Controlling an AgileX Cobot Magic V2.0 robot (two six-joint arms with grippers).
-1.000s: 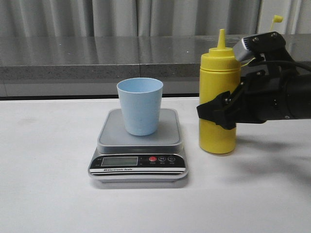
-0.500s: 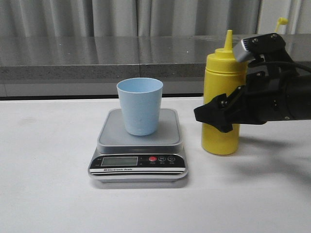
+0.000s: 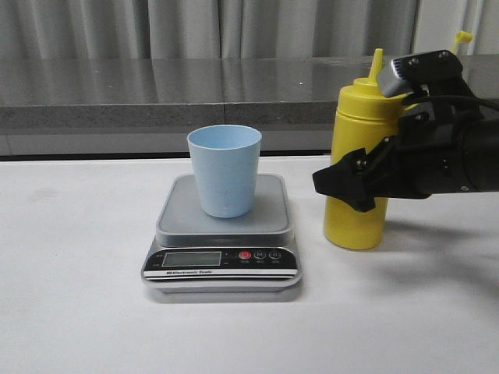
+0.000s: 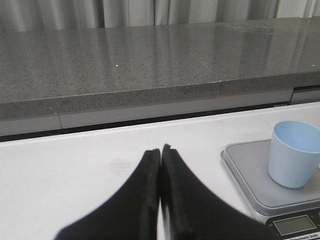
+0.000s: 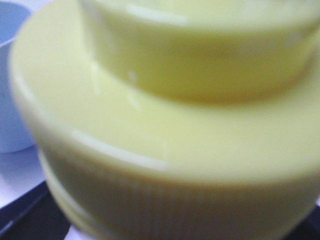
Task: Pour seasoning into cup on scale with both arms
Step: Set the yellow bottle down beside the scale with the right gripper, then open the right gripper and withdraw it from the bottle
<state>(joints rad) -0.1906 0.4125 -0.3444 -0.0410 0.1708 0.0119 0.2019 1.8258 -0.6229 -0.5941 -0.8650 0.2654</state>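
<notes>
Front view: I see the seasoning bottle [image 3: 360, 167] on the right half of the bench, tall yellow plastic, ribbed collar and cone nozzle on top, small cap on a thin tether sticking up toward the back right. It leans a bit to the right; base looks to be on the bench surface, can't confirm full contact. Right gripper [image 3: 355, 185] comes in from the right edge, black with a grey metal block on top, clamped around the bottle's mid-body, one finger across the front face. The scale [image 3: 223, 238] sits near the bench centre, grey steel platform, black front panel facing the front edge, LCD and red button on it. The cup [image 3: 224, 170] stands upright on the platform, pale blue, tapered, no handle, mouth open. Cup and bottle are apart, bottle just beside the scale's right side.

Left wrist view: left gripper [image 4: 160, 165] hangs over bare white bench [image 4: 75, 160] toward the left side, black fingertips pressed together, nothing between them. Cup [image 4: 295, 152] and a corner of the scale [image 4: 250, 175] show off to the scale-ward side, well apart from the fingers. Grey stone ledge [image 4: 150, 65] runs along the back edge.

Right wrist view: frame is almost all bottle [image 5: 170, 125], very close and blurred, yellow shoulder and collar with fine ribbing. A sliver of the blue cup [image 5: 12, 100] at the edge. Fingers aren't readable here.
</notes>
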